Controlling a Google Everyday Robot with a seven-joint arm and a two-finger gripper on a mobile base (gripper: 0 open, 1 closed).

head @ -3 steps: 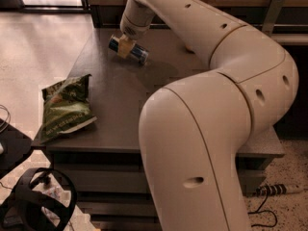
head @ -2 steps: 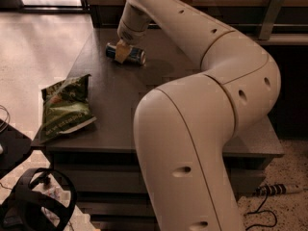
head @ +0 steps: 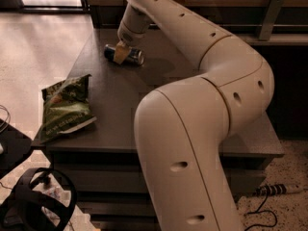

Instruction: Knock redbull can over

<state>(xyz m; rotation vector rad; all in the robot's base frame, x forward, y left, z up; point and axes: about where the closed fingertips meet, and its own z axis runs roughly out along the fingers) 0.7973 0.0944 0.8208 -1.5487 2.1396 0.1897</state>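
Redbull can (head: 134, 57) lies on its side at the far left of the dark table (head: 144, 93), barely shifted from a second ago. Gripper (head: 121, 52) still rests on it; open or closed, cannot tell. The arm's elbow has swung leftward. Judgement: knock-over achieved.

Overall illumination is dim and warm. The brightest zone is the pale floor (head: 43, 42) at far left, lit from a bright opening beyond the far edge, and it reads close to overexposed. The table (head: 144, 100) top is dark and carries only a soft sheen. The arm (head: 207, 129) takes broad, even light on its upper surfaces and shades off underneath, with no hard glare. The gripper (head: 121, 52) sits at the far left of the table, over the redbull can (head: 134, 57), whose dark body barely separates from the tabletop. The chip bag (head: 65, 109) shows small highlights. The near left and far right areas fall into deep shadow. Blocky compression steps mark the table's left edge.
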